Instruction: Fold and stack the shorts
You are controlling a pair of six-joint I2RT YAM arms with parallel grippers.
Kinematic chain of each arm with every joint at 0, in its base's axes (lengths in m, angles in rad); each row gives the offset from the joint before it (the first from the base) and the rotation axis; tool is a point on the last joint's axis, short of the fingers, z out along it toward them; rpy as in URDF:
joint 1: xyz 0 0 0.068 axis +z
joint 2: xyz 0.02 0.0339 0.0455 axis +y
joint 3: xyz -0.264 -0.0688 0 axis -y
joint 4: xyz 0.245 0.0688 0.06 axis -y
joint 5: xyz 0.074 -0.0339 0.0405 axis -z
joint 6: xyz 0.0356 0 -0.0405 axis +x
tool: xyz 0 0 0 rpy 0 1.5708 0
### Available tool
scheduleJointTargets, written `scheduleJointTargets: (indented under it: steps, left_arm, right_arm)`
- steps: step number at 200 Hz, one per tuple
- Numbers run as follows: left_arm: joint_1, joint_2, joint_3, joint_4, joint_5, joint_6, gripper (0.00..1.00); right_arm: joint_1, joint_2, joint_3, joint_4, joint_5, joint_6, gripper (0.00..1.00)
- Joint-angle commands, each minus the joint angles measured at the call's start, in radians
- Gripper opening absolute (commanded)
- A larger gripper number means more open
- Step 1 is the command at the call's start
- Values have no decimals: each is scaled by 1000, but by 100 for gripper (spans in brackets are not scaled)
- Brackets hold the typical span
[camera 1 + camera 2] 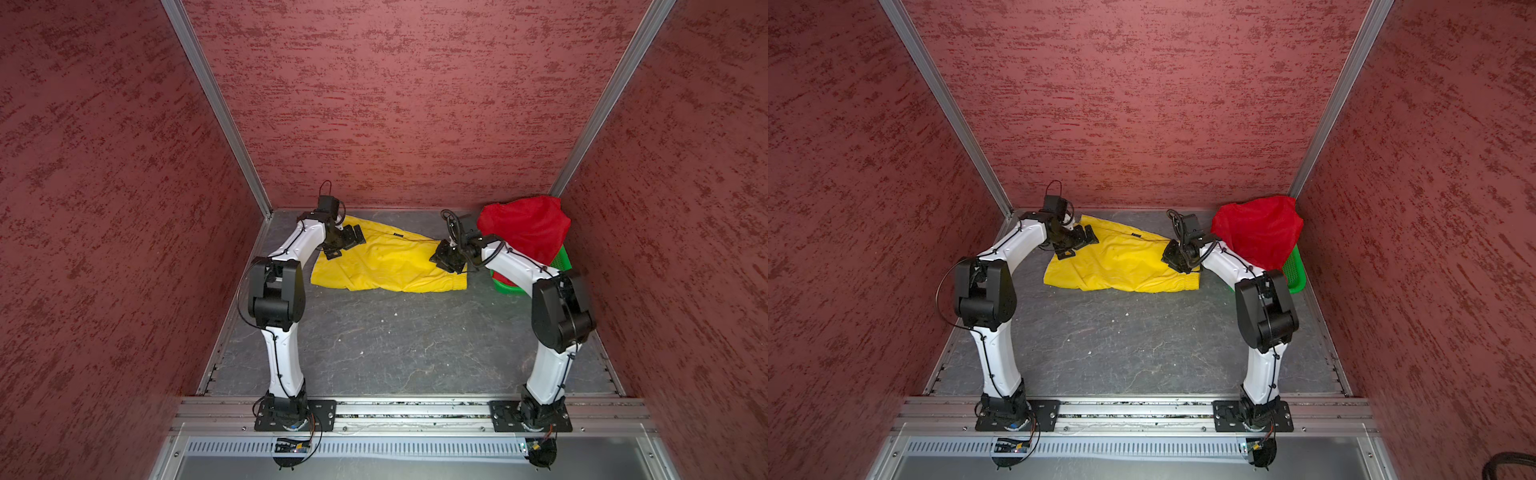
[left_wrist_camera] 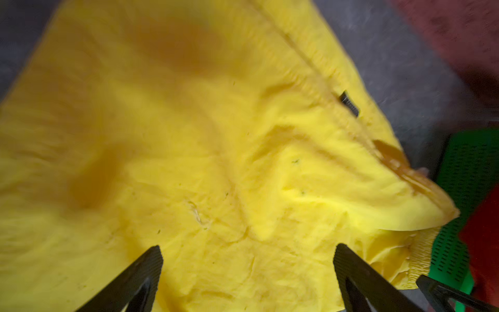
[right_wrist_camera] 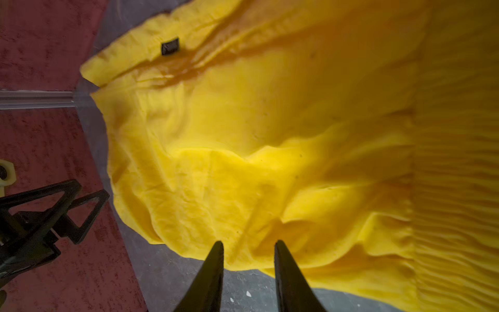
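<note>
The yellow shorts (image 1: 386,266) (image 1: 1121,266) lie spread out and wrinkled at the back middle of the table. They fill both wrist views (image 2: 216,135) (image 3: 270,135). The red shorts (image 1: 525,228) (image 1: 1258,230) hang in a heap over the green basket (image 1: 561,266) in the back right corner. My left gripper (image 1: 345,243) (image 2: 249,248) hovers over the yellow shorts' left end, jaws wide open with nothing between them. My right gripper (image 1: 444,259) (image 3: 249,243) hovers over their right end near the waistband, open by a narrower gap and holding nothing.
Red textured walls close in the table on three sides. The dark grey tabletop (image 1: 395,345) reaches from the shorts to the arm bases at the front rail. The green basket (image 1: 1296,270) stands partly hidden behind my right forearm.
</note>
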Motion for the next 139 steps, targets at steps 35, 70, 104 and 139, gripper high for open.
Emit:
scheduleJointTargets:
  steps: [35,70,104,139]
  left_arm:
    - [28,-24,-168,1,-7,-40,100]
    - [33,-138,-361,7,-26,-62,100]
    - [16,-355,-574,-2,-24,-83,100]
    - [17,-627,-657,-26,-6,-88,100]
  right_arm:
    - [-7,41,-123,47,41,-13,35]
    - [-7,-19,-288,19,65,-46,36]
    - [-1,-169,-462,-44,89,-87,37]
    - [13,-348,-455,-142,95,-161,37]
